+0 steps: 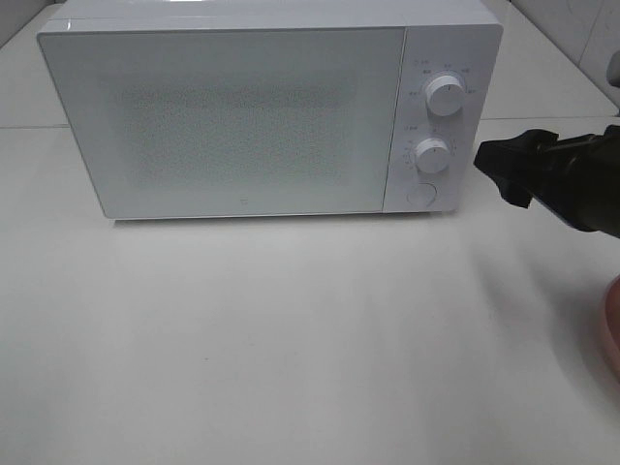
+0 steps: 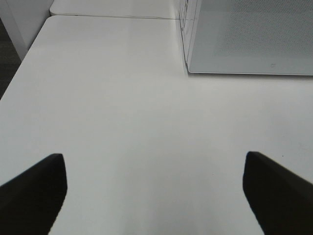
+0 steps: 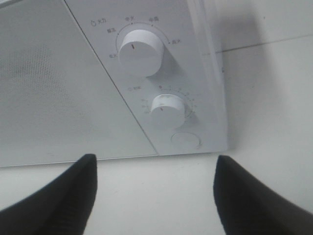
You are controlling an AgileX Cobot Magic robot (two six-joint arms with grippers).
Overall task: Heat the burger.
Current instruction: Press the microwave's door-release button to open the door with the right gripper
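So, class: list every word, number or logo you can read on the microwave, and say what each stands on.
"火力": beside the upper knob.
"中火": on that knob's ring, only just legible.
Other ring labels: too blurred.
Scale and caption at the lower knob: too small.
The logo on the door: too small.

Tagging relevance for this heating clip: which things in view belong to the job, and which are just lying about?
Job: microwave, upper knob, lower knob, round button, right gripper.
Lying about: pink plate (edge only), left gripper.
The burger is not in view.
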